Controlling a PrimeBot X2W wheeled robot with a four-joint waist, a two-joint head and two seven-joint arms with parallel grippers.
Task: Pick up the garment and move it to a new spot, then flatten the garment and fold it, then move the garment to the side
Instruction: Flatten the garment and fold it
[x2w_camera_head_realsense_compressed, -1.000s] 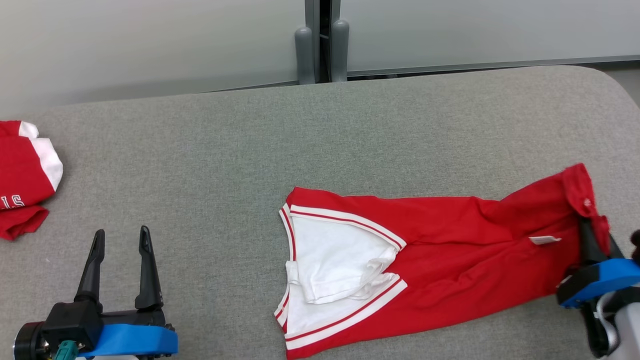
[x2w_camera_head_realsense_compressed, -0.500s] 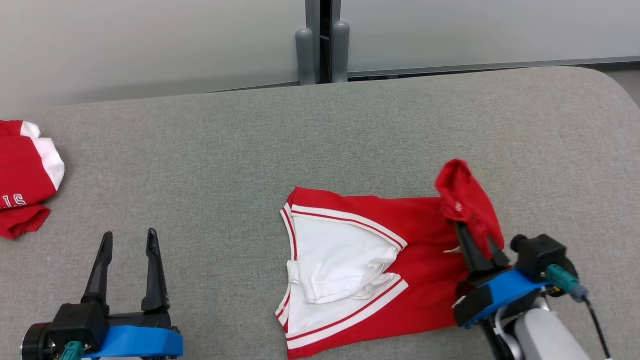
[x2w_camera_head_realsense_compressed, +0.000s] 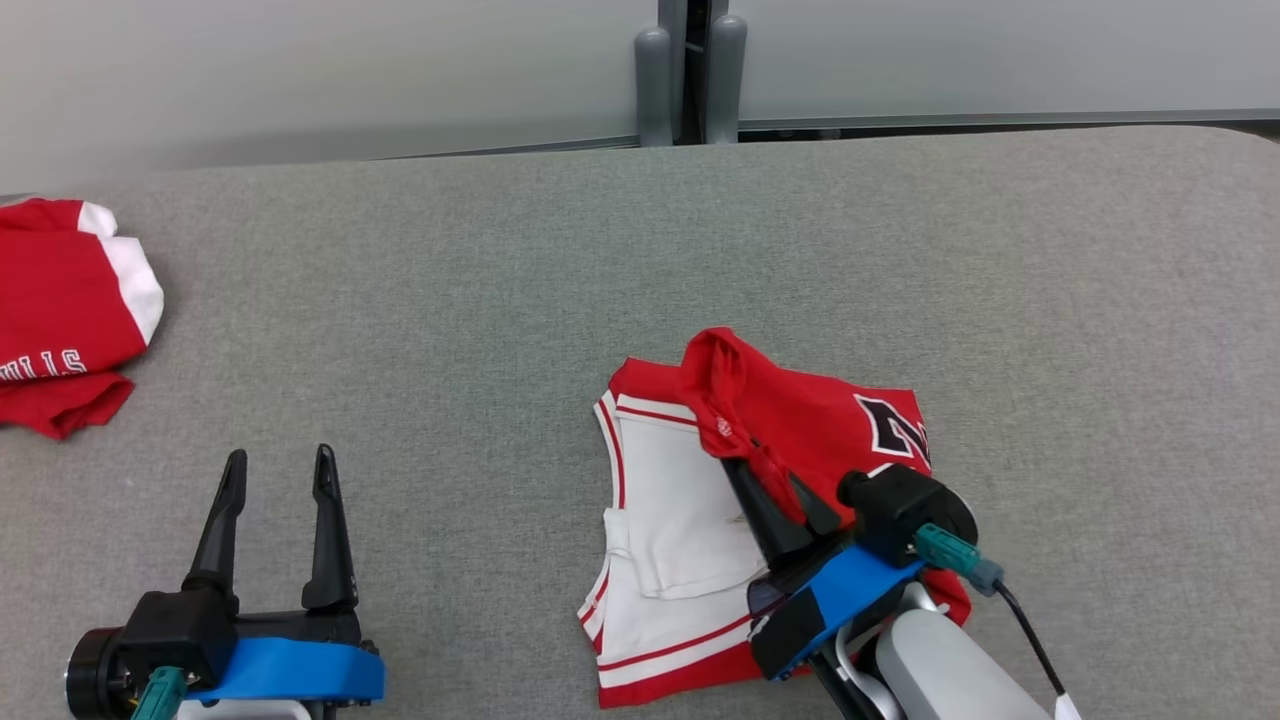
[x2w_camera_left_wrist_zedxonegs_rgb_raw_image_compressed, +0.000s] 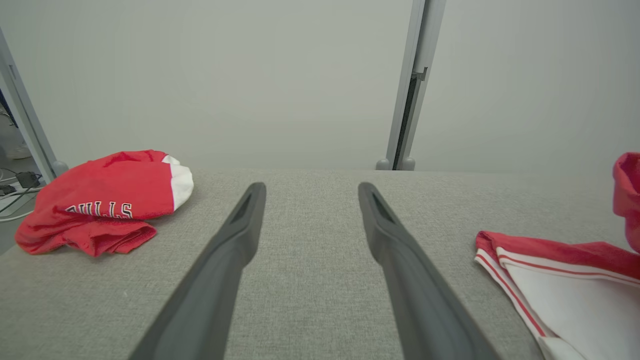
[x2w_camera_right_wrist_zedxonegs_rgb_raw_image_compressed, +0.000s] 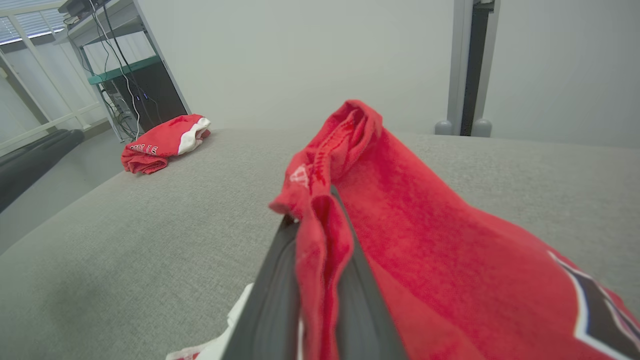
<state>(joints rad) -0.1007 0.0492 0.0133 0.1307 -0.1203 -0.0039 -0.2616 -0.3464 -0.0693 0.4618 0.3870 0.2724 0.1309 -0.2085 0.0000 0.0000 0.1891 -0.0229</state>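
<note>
Head view: we note the red-and-white jersey (x2w_camera_head_realsense_compressed: 800, 420) centre-right on the grey table (x2w_camera_head_realsense_compressed: 450, 300), its red end doubled over the white panel. The right end effector (x2w_camera_head_realsense_compressed: 772, 482) is clamped on that red hem, fingertips buried in cloth.

Left wrist view: the left end effector (x2w_camera_left_wrist_zedxonegs_rgb_raw_image_compressed: 311, 187) stands wide apart, empty. A second jersey (x2w_camera_left_wrist_zedxonegs_rgb_raw_image_compressed: 100, 200) lies far left, lettering partly hidden.

Right wrist view: we see cloth bunched between closed fingers (x2w_camera_right_wrist_zedxonegs_rgb_raw_image_compressed: 270, 310).
</note>
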